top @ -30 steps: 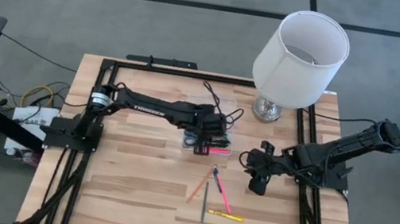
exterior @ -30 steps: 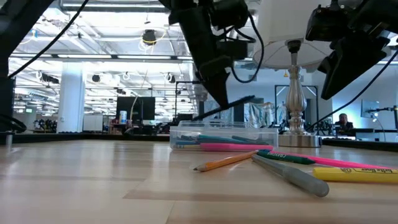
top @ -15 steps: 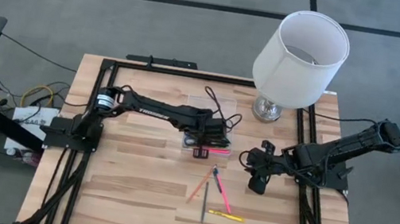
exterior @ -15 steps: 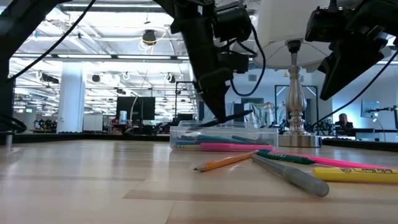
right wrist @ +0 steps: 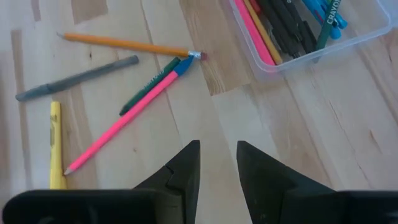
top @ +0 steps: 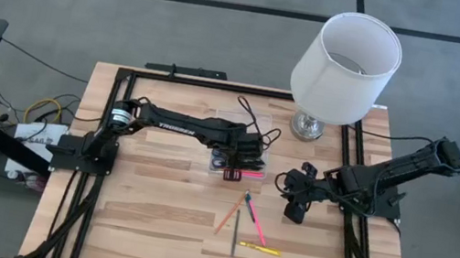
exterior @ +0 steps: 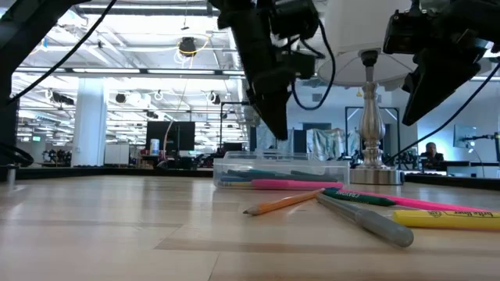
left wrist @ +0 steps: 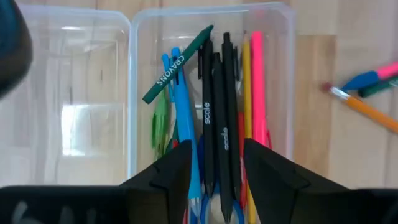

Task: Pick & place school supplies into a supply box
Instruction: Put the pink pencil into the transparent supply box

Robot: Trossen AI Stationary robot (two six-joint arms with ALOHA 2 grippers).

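Left gripper (left wrist: 214,180) hovers spread and empty over the supply box (left wrist: 273,74) holding pens; right gripper (right wrist: 217,165) waits spread, right of it

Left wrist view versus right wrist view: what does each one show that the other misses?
Only the left wrist view looks straight down into the clear box, showing its open lid beside it and the black pens, blue pen and green crayon lying lengthwise, with the open left gripper above them. Only the right wrist view shows the loose grey pen and yellow highlighter on the table, ahead of the open right gripper. Both show the box's contents and the orange pencil.
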